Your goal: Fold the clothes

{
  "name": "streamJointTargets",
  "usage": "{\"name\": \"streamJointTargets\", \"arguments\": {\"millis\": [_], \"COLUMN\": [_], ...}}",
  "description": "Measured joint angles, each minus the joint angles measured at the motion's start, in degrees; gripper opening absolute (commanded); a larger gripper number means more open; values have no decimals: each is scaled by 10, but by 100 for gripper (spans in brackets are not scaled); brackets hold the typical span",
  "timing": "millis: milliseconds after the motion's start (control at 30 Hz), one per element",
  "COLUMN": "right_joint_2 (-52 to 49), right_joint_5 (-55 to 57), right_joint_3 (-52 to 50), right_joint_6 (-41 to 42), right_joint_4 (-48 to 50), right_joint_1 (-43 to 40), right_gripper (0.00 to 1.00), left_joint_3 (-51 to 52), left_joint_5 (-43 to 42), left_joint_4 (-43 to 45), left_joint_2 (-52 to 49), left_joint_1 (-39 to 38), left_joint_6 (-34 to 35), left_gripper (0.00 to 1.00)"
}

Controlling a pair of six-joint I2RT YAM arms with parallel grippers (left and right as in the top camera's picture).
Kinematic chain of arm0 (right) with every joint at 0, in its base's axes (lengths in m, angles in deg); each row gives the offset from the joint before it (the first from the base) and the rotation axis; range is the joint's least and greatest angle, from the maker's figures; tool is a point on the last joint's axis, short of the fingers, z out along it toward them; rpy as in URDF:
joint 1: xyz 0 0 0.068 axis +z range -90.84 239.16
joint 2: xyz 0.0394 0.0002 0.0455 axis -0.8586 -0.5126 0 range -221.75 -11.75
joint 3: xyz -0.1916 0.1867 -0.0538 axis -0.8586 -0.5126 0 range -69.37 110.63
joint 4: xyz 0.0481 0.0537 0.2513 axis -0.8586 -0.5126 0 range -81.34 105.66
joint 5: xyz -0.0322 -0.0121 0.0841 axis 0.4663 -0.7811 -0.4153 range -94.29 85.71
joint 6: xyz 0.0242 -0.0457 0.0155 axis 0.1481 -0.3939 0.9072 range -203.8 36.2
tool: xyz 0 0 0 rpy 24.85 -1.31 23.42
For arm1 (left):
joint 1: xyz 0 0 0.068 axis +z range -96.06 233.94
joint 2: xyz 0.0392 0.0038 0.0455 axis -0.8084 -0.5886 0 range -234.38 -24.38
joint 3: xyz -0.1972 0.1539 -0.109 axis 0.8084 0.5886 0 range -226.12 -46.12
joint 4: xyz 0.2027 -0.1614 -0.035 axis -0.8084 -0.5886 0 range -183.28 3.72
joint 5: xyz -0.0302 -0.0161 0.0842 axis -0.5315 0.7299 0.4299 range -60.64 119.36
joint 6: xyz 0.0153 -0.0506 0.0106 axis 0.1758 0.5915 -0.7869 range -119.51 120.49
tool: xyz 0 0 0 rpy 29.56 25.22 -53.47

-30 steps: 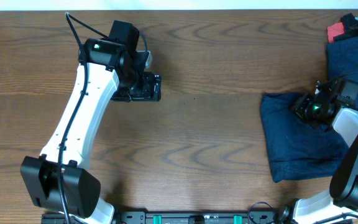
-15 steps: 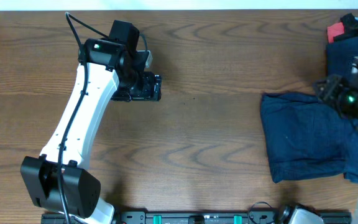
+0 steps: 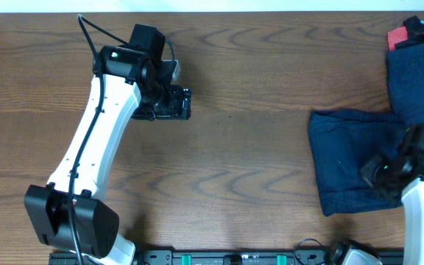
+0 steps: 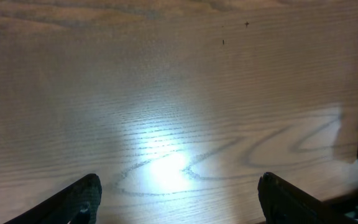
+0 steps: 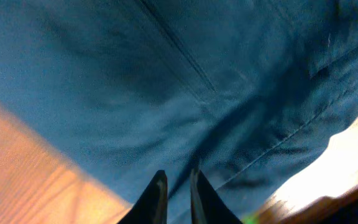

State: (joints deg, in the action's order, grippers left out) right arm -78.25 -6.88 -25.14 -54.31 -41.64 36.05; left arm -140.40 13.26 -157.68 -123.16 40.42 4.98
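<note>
**Position of the work.** The clothes are located at the right of the overhead view. One navy garment [image 3: 348, 158] is laid flat at the right centre of the table [image 3: 256, 162]. A second navy heap [image 3: 418, 73] is seen at the upper right, just beside a small red item [image 3: 397, 37].

**Grippers.** The right gripper [image 5: 176, 186] is positioned low over the flat garment, toward its lower right part. Its fingers are drawn almost together, with only a thin slit between them. No cloth is pinched there. The left gripper [image 4: 179, 186] is held over bare wood at the upper left, well apart from the cloth. Its fingers are spread wide and nothing is between them.

**Step in hand.** This is judged to be the taking of an edge of the flat garment for a fold.

**Procedure.**
1. The grip is best taken at the hem, seen at the lower right of the right wrist view, not in mid-panel.
2. All layers at that edge are to be caught together, as soft cloth is likely to slip and separate.
3. The edge is to be lifted only enough to clear the layer beneath, then carried straight across.
4. The left gripper is to be brought over to hold the opposite side, so that bunching is avoided.
</note>
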Motion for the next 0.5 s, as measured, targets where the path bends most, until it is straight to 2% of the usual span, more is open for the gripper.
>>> {"name": "streamJointTargets", "arguments": {"millis": [233, 500], "right_joint_2": [-21, -21], "right_joint_5": [62, 99], "right_joint_3": [-64, -64], "right_joint_6": [89, 119], "right_joint_4": [1, -20], "right_joint_1": [-55, -127], "right_gripper": [12, 11], "left_joint_3": [0, 0], "left_joint_5": [0, 0], "left_joint_4": [-2, -1], "left_joint_2": [0, 0], "left_joint_1": [0, 0], "left_joint_6": [0, 0], "left_gripper": [82, 82]}}
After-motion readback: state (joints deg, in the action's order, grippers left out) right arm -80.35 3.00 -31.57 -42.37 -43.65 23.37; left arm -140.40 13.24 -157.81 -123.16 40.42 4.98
